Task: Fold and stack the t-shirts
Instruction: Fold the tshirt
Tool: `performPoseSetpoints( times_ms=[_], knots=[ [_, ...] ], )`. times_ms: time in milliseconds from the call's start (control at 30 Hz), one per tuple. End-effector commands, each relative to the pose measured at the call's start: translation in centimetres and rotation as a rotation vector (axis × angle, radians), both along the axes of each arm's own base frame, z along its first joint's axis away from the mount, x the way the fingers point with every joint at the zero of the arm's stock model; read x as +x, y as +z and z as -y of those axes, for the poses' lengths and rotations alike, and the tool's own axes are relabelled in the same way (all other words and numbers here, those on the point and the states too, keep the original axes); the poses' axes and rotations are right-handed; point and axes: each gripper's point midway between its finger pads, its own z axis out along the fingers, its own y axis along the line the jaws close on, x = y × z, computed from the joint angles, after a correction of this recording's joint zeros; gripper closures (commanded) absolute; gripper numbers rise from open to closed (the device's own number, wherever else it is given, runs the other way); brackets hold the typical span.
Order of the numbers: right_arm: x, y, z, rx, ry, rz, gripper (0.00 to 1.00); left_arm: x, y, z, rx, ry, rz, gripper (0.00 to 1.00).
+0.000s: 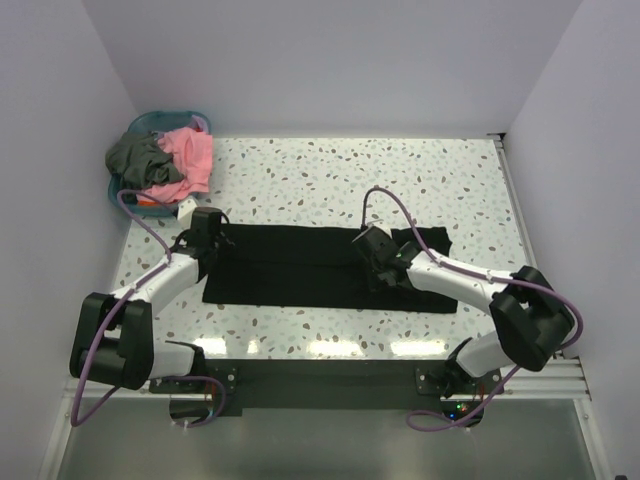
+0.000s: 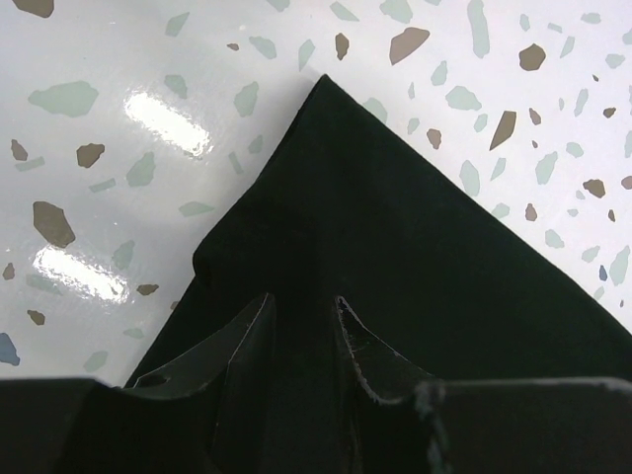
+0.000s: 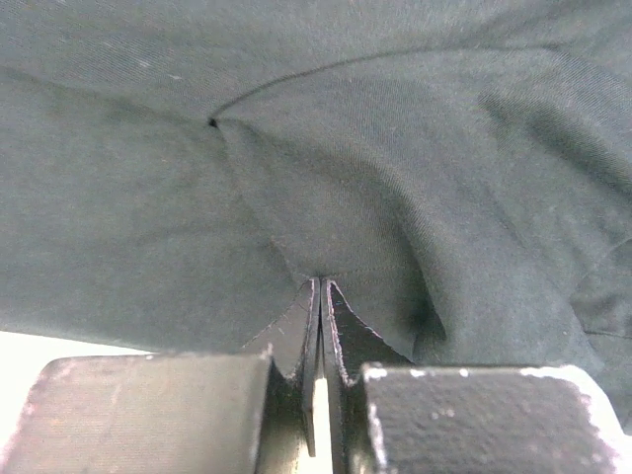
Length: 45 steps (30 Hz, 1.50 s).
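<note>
A black t-shirt (image 1: 300,270) lies flat on the speckled table (image 1: 330,170), to the right of a round blue basket (image 1: 150,122) and nearer the arms than it, drawn out into a long band running away from the basket. The left gripper (image 2: 301,301) hovers over the corner of the band closest to the basket, its jaws parted astride the cloth with nothing clamped. The right gripper (image 3: 321,284), much farther from the basket and toward the band's other end, has its jaws pressed tight together, and the creases running into the tips suggest a pinch of black fabric between them, though the close, dark wrist view makes that hard to confirm. A coral pink t-shirt (image 1: 190,155) and a dark grey t-shirt (image 1: 135,155) sit heaped together in the basket, spilling over its rim, unfolded. By this showing the job is in its early part: the black shirt looks narrowed lengthwise, with a seam of overlap along its middle, but it has yet to be folded across into a compact square, and no stack exists anywhere beside the basket. The garments in the basket remain untouched. No brand, printing or other writing can be read on any garment, on the basket or on the arms, and no neck label shows on the black shirt.
</note>
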Motion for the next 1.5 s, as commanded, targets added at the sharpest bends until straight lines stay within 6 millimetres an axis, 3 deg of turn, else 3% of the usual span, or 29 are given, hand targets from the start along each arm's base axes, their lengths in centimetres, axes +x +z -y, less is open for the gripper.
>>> performPoseSetpoints(
  times_ms=[0, 167, 267, 367, 633, 967, 1467],
  knots=[
    [0.9, 3.5, -1.4, 0.061, 0.015, 0.052, 1.0, 0.7, 0.5, -0.2, 0.003, 0.002, 0.033, 0.67],
    [0.4, 5.8, -2.3, 0.127, 0.046, 0.05, 1.0, 0.8, 0.6, -0.1, 0.0, 0.002, 0.039, 0.67],
    [0.1, 6.0, -2.1, 0.119, 0.056, 0.034, 0.98, 0.8, 0.6, -0.1, -0.002, -0.001, 0.037, 0.67],
    [0.1, 5.0, -1.5, 0.079, 0.051, 0.027, 0.79, 0.7, 0.5, 0.0, -0.003, -0.004, 0.038, 0.67],
    [0.2, 2.5, -0.7, 0.008, 0.069, 0.012, 0.59, 0.8, 0.7, -0.2, 0.002, -0.003, 0.04, 0.67],
    [-0.2, -0.3, -0.9, -0.008, 0.089, -0.04, 0.62, 0.7, 0.4, -0.2, -0.003, -0.002, 0.034, 0.67],
    [-0.3, -1.4, -0.7, -0.032, 0.076, -0.053, 0.67, 0.3, -0.4, -0.3, -0.004, 0.0, 0.022, 0.67]
  ],
)
